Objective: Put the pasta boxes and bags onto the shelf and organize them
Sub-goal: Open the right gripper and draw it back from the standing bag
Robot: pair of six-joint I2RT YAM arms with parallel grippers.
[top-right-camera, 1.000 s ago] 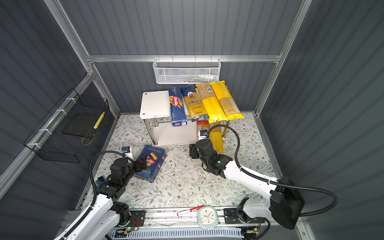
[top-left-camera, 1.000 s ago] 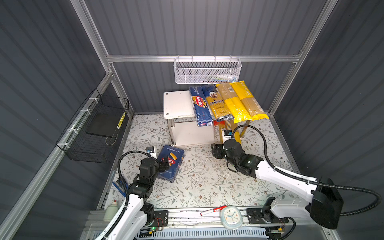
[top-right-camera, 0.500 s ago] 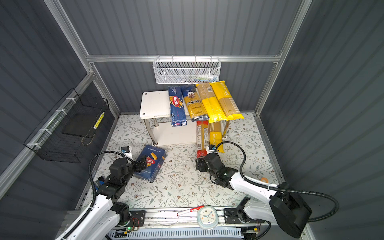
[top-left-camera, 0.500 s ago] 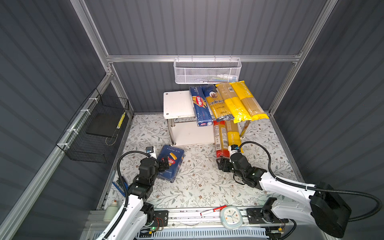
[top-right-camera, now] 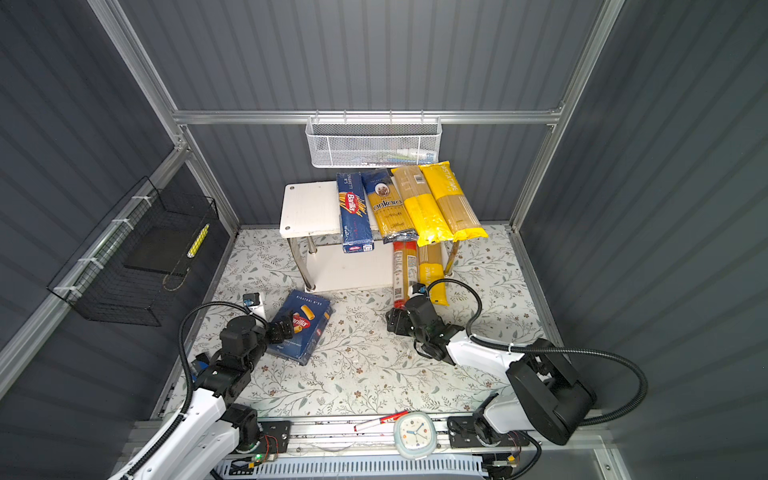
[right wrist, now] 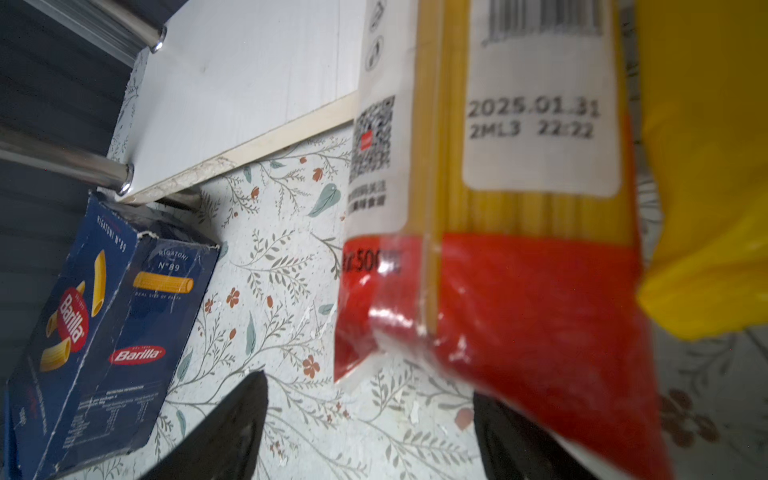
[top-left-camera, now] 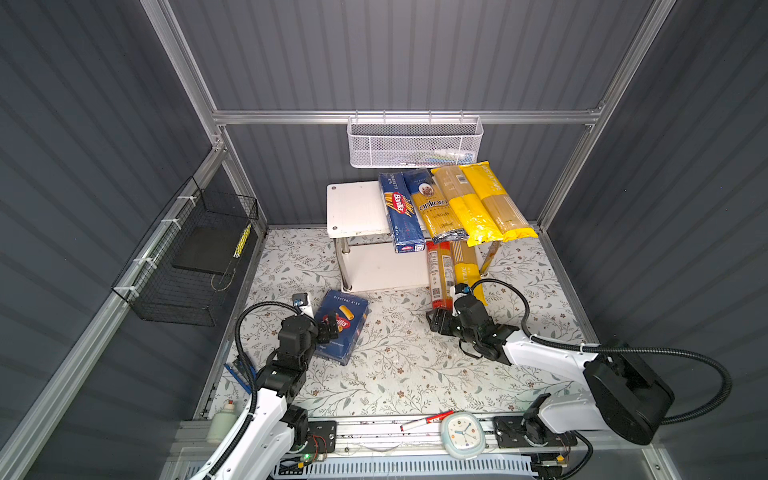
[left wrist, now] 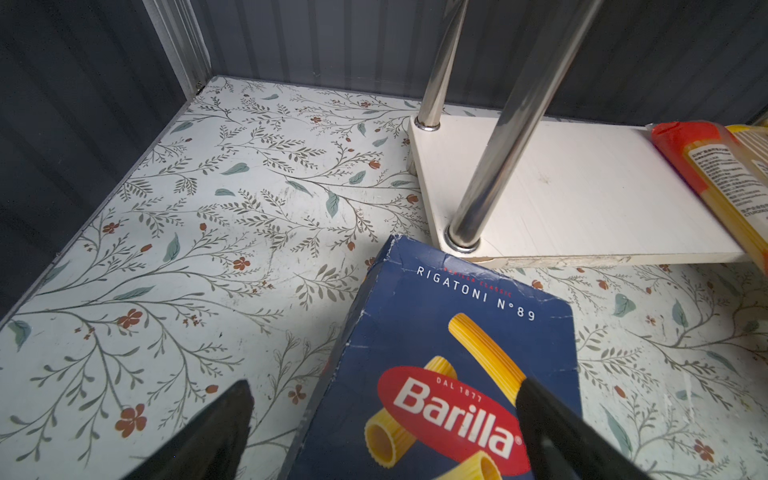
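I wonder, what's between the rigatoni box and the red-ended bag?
Nothing: box and bag have only bare flowery floor between, in both top views.

A white mesh metal basket (top-left-camera: 415, 145) hangs at the far side, a black wire basket (top-left-camera: 183, 270) hangs at the left, a pale floral-printed sheet (top-left-camera: 395, 374) spreads across the middle, and along the near edge sit a red-and-white marker (top-left-camera: 426, 420), a round white clock (top-left-camera: 462, 432) and, further left, a small white bottle (top-left-camera: 220, 424).

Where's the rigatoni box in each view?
Top view: rigatoni box on the floral floor, left of centre, at the left hand.
Top view: same spot.
Left wrist: close up, nearest the camera.
Right wrist: past the red-ended bag, by the board's corner.
Shared landmark: shelf's lower white board, near the box's far corner.
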